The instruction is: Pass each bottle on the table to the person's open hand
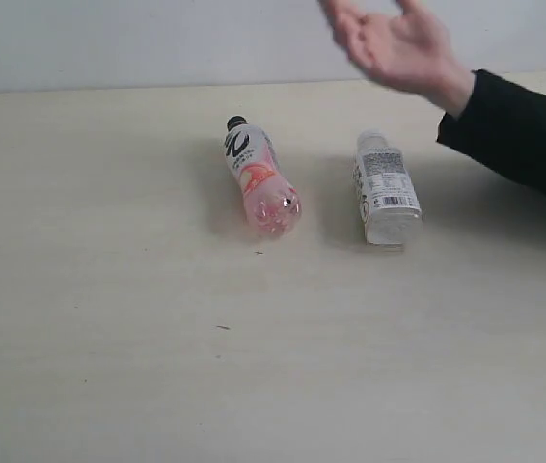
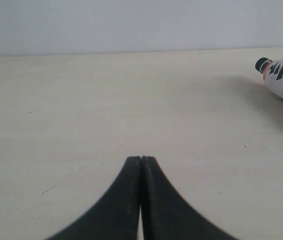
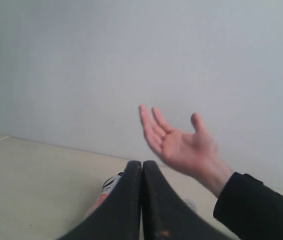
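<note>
Counter [image 1: 109, 318]: we see two bottles lying on it.
Left end effector [image 2: 141, 160]: fingers pressed together, empty.
Pink-label bottle [image 1: 259, 178]: on its side, black cap toward the far edge, well apart from that end effector.
White-label bottle [image 1: 385, 189]: just right, not touching.
Right end effector [image 3: 142, 164]: pressed together, empty; pink bottle partly hidden beyond its tips.
Person's hand [image 1: 398, 43]: open, raised at far right.

The bench [image 1: 109, 367] is pale cream, faintly grained, with a few dark specks. The pink bottle [image 1: 265, 188] has a black cap [image 1: 236, 122] and a white label [image 1: 240, 149] marked in black; the white bottle [image 1: 386, 190] carries fine black print. The sleeve [image 1: 529, 135] is black, like the left hand [image 2: 141, 160] and right hand [image 3: 142, 163].
</note>
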You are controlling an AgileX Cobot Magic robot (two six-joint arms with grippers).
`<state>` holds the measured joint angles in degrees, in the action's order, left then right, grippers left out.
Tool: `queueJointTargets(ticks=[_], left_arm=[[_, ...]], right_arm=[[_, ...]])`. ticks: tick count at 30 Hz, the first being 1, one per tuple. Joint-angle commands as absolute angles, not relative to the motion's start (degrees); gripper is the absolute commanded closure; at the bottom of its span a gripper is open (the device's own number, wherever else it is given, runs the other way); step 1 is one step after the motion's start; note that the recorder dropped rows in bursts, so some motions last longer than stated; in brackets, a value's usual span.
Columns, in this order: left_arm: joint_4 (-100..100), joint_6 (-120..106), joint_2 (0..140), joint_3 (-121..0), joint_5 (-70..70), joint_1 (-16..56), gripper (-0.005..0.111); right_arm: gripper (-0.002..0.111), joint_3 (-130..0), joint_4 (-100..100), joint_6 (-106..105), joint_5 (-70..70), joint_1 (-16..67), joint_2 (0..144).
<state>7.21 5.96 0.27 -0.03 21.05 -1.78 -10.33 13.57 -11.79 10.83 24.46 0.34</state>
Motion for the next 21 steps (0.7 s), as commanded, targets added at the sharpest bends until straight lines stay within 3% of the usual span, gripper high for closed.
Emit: queueJointTargets(ticks=[1,21], left_arm=[[7.23,6.21,0.0,0.0,20.71,-1.54,0.104],[7.23,6.21,0.0,0.0,20.71,-1.54,0.104]], right_arm=[[0.108,-10.11,13.53,-11.98,10.62,24.62,0.0],[0.108,-10.11,8.87,-16.46,11.2,24.62,0.0]])
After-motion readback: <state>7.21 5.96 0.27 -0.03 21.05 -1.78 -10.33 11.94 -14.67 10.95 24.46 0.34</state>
